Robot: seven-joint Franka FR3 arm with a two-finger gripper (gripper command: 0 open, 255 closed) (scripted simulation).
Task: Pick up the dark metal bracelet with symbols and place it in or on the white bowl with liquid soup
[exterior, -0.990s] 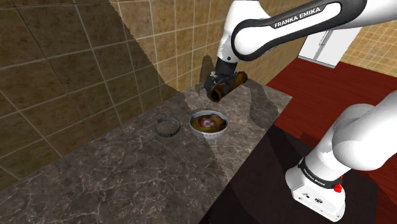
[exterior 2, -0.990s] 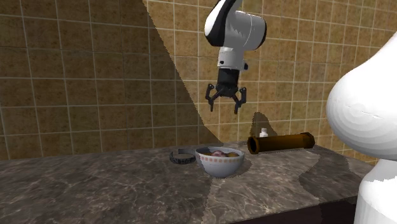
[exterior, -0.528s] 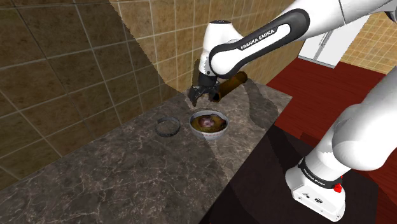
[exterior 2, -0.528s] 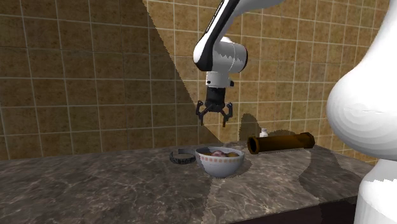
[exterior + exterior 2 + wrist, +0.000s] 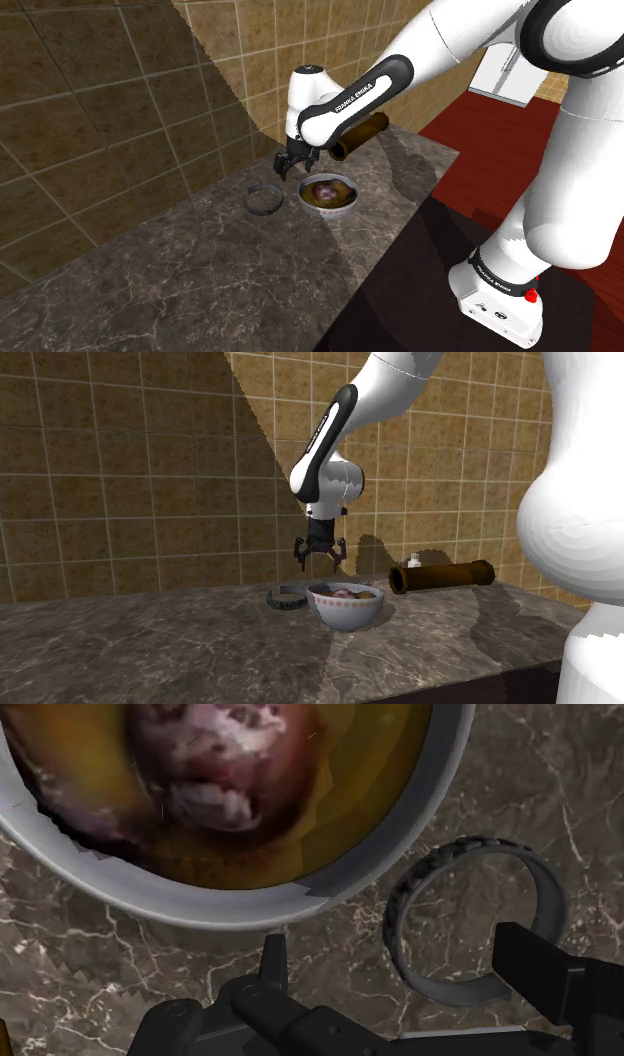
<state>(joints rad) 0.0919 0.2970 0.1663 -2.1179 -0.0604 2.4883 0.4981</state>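
Two fingers [image 5: 545, 972] of the end effector [image 5: 390, 959] stand wide apart and hold nothing. In the wrist view the dark bracelet [image 5: 462, 856] lies flat on the bench [image 5: 120, 974] between them and below them, not touched yet. It sits just beside the rim of the white bowl [image 5: 200, 909] with the soup.

During the last second I see the end effector [image 5: 295, 160] come down and travel across. Before, it was high, near the brown tube [image 5: 360, 138]; now it hangs low, close over the gap between the bowl [image 5: 335, 211] and the bracelet [image 5: 262, 209]. From the second exterior view, the end effector [image 5: 319, 555] is some way above the bracelet [image 5: 288, 598] and very near to the back of the bowl [image 5: 347, 612]. Neither thing has moved on the bench [image 5: 150, 642].

For the task, I judge this as the end of the approach: the fingers are almost in line with the ring. What remains is the last descent, and then closing on one side of the band without pushing the bowl.
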